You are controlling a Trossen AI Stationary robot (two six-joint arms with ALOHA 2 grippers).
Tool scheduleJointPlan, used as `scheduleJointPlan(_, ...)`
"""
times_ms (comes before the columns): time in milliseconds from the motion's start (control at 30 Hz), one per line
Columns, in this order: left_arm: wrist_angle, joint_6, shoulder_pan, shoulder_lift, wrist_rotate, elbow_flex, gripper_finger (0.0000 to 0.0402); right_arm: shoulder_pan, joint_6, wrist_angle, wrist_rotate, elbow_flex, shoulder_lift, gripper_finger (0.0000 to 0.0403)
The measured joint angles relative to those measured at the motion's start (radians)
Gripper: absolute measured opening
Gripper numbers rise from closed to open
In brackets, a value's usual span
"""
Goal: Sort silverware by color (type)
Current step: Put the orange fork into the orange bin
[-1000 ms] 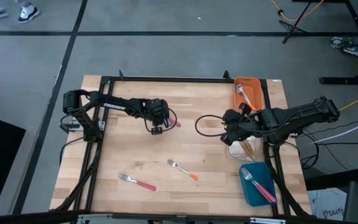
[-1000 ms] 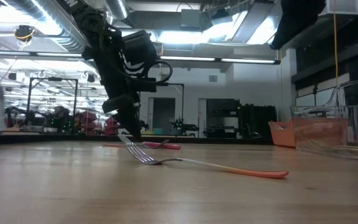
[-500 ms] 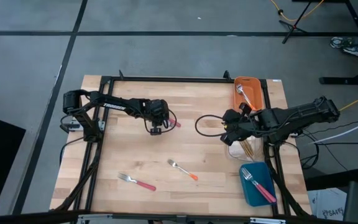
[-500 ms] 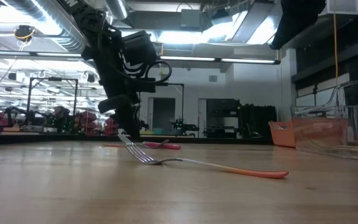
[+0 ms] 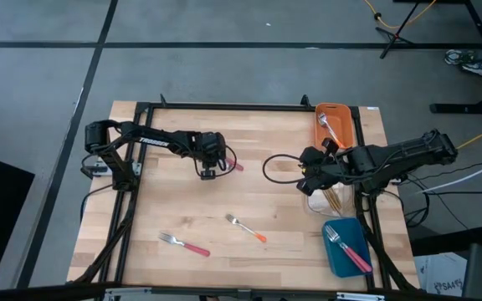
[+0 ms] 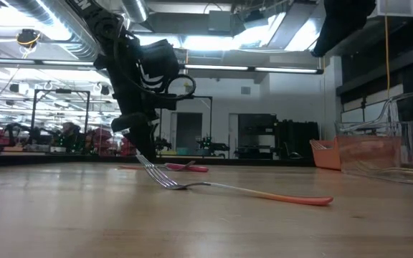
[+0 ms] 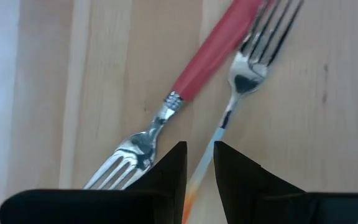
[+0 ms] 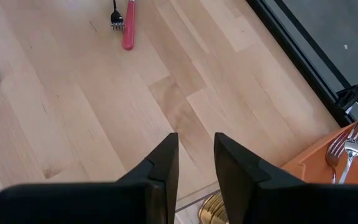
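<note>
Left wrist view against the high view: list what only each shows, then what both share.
Only the left wrist view: a second fork, its tines crossing the red-handled fork, its thin handle running toward the left hand.
Only the high view: the right hand, the orange bin, the blue bin, a pink-handled fork and an orange-handled fork.
Both: the left hand and the red handle beside it.
</note>
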Motion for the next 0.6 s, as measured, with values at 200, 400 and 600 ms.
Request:
scheduleJointPlan(200,0.000,0.000,0.026,0.000,0.024,0.000,0.0074,0.000,0.000,0.000,0.000,0.000,0.000,0.0090)
scheduleJointPlan(400,0.001,0.002,0.038,0.000,0.051,-0.024,0.0074,0.000,0.000,0.000,0.000,0.000,0.000,0.0090)
scheduleJointPlan(600,0.042,0.024,0.035,-0.004,0.046,-0.079,0.0074,0.000,0.000,0.000,0.000,0.000,0.000,0.0090)
